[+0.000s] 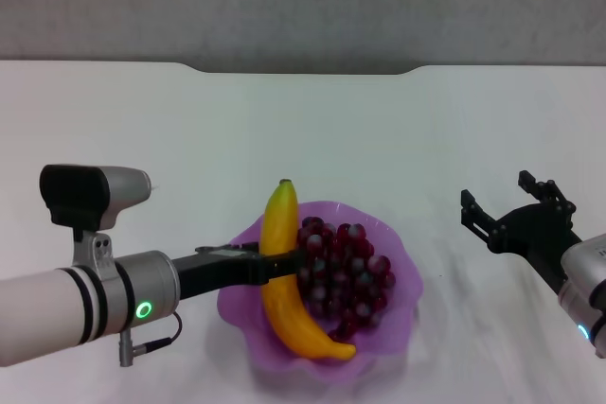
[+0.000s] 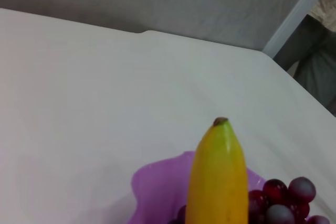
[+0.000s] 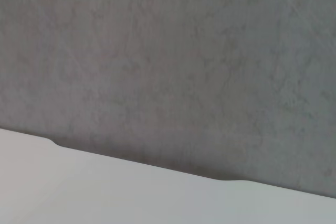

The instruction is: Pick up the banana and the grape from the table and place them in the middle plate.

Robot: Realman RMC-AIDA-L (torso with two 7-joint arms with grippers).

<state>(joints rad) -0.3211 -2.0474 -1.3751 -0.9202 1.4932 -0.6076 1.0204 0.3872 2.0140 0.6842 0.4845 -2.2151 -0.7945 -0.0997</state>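
Note:
The banana (image 1: 279, 224) lies across the left half of the purple scalloped plate (image 1: 398, 321), its lower end resting in the dish. The grape bunch (image 1: 352, 273) lies in the plate just right of the banana. My left gripper (image 1: 282, 267) reaches in from the left and is opening around the banana's middle, with one black finger crossing in front of it. The left wrist view shows the banana's tip (image 2: 218, 171), the plate's rim (image 2: 155, 184) and some grapes (image 2: 286, 198). My right gripper (image 1: 508, 203) is open and empty, above the table to the right of the plate.
The white table (image 1: 284, 120) runs back to a grey wall, with a notch in its far edge. The right wrist view shows only the table's far edge (image 3: 105, 192) and the wall.

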